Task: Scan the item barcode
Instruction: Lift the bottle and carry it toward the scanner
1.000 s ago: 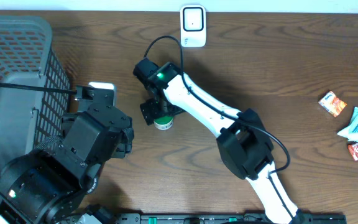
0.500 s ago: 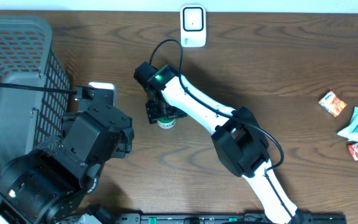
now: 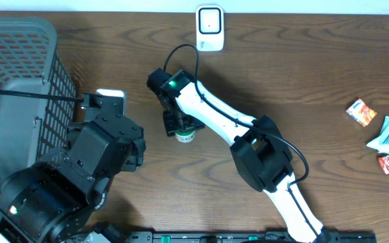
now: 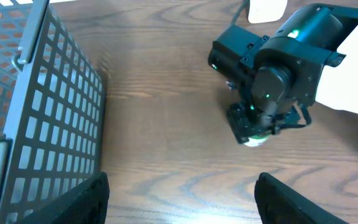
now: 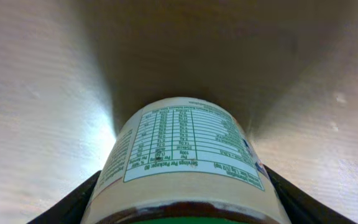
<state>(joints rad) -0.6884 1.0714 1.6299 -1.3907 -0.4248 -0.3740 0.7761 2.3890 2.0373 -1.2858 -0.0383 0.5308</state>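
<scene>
The bottle (image 5: 185,155) sits mid-bench (image 3: 316,67). The right gripper (image 5: 182,202) straddles its sides; it is clamped now. The left gripper (image 4: 179,193) gapes wide, empty. The bottle is likely light, rigid and slick, so hold its body with the barcode uncovered.

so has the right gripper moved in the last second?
Yes. Overhead, the right gripper and the bottle shifted slightly image-right, closer to in line below the white scanner.
</scene>
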